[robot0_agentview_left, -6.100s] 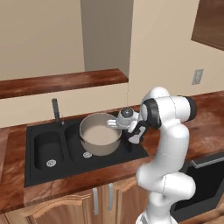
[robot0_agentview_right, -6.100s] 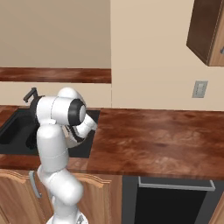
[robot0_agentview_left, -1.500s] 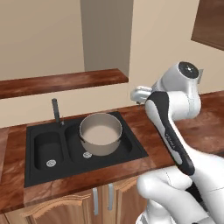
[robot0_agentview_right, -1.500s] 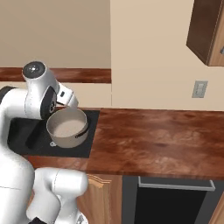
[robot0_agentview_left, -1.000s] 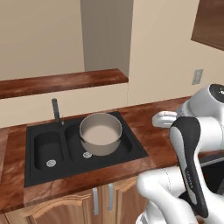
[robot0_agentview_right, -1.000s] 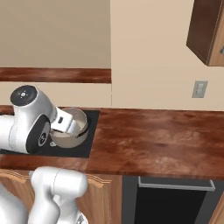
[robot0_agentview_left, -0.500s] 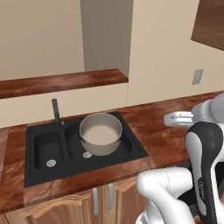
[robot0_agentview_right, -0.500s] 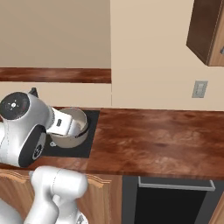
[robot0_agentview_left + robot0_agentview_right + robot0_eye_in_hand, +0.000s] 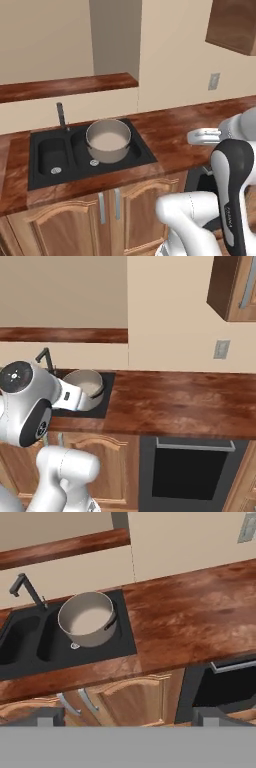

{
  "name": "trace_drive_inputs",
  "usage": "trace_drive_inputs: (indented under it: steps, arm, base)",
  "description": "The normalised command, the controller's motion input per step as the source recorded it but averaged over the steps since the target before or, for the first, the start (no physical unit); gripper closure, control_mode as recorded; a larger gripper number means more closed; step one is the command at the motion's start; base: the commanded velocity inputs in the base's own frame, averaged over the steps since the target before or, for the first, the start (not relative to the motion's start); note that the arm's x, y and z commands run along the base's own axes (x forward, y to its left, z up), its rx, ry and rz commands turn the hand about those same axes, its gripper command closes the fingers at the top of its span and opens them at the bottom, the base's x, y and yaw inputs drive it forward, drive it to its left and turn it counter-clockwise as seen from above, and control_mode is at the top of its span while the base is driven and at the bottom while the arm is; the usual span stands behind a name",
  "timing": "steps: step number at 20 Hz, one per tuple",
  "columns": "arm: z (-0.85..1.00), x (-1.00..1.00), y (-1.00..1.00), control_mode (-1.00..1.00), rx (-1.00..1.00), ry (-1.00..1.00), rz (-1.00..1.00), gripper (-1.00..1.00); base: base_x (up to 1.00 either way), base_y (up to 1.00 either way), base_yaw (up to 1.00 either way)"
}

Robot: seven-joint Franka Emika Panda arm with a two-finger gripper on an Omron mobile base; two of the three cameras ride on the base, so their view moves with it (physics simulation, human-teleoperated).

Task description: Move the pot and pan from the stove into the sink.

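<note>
Arm swung right; pot upright in sink's right basin.

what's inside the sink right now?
The pot stands upright in the right basin of the sink, nothing visible inside it. A silver drain shows in the left basin. The basin floor under the pot is hidden.

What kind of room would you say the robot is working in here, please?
A home kitchen, rendered in simulation: a black two-basin sink with a faucet set in a wooden counter, a pot in the sink, and cabinet doors below.
</note>
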Motion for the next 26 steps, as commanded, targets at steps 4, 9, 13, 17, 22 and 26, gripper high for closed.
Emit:
trace_drive_inputs:
  steps: [4, 9, 13, 17, 22, 26]
  arm:
    - [0.0, 0.0, 0.0, 1.0, 0.0, 0.0, 0.0, -1.0]
    - [0.0, 0.0, 0.0, 1.0, 0.0, 0.0, 0.0, -1.0]
    - [0.0, 0.0, 0.0, 1.0, 0.0, 0.0, 0.0, -1.0]
    - [0.0, 0.0, 0.0, 1.0, 0.0, 0.0, 0.0, -1.0]
    - [0.0, 0.0, 0.0, 1.0, 0.0, 0.0, 0.0, -1.0]
    - [0.0, 0.0, 0.0, 1.0, 0.0, 0.0, 0.0, -1.0]
  base:
    - [-0.64, -0.5, -0.09]
    - [0.0, -0.18, -0.47]
    - [0.0, -0.03, -0.5]
    - [0.0, -0.03, -0.5]
    - [0.0, -0.03, -0.5]
    - [0.0, -0.03, -0.5]
